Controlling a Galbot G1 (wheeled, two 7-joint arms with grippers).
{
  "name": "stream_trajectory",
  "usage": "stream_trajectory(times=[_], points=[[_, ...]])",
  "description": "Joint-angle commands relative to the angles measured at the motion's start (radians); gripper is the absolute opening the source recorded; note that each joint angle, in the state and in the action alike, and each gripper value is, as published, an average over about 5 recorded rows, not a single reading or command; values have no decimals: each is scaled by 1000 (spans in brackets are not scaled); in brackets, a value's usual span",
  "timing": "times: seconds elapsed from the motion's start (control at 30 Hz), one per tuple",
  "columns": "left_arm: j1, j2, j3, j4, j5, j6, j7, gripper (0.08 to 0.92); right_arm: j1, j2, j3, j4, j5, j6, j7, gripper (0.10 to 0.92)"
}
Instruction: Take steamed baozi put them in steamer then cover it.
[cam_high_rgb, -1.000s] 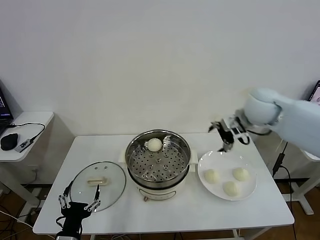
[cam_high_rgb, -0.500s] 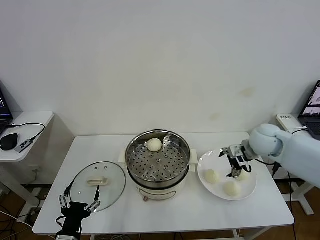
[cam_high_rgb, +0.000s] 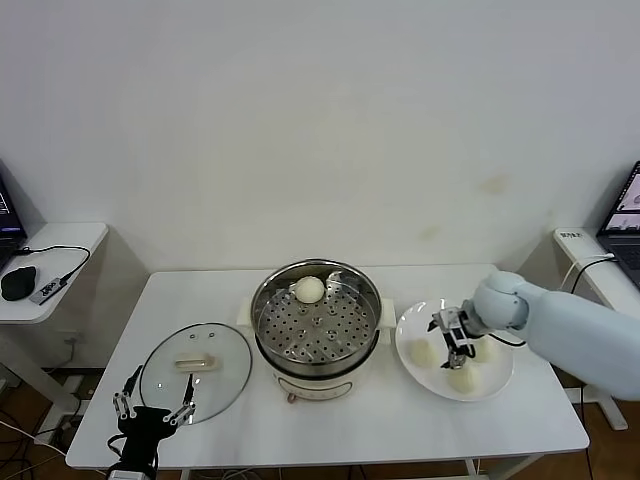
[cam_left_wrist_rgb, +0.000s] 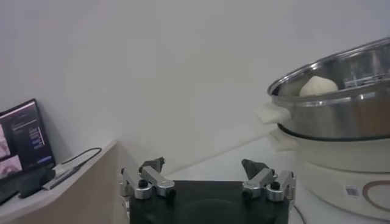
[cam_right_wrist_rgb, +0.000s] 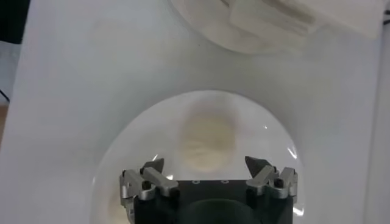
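Item: I hold my right gripper, jaws wide and empty, over pale round steamed buns on the flat white plate, lined up for pickup. One bun sits in the shiny steel steamer. Left gripper idles open beside the clear glass lid.

My white desk carries the steamer at centre, the cover lying flat to its left, and a plate to its right.

Bright, even light; right wrist view soft.
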Motion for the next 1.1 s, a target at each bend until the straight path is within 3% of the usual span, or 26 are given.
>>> stream_trajectory(times=[0.03, 0.23, 0.77, 1.1], points=[[-2, 0, -1, 4, 1, 0, 3, 823, -49, 77, 26, -88, -20, 2, 3, 823], [-3, -2, -3, 9, 0, -1, 2, 823, -47, 109, 29, -115, -31, -3, -1, 780], [-2, -7, -1, 3, -1, -1, 0, 823, -19, 88, 28, -98, -30, -10, -46, 540], [-9, -2, 4, -9, -2, 3, 3, 823, 241, -2, -50, -4, 115, -34, -86, 541]])
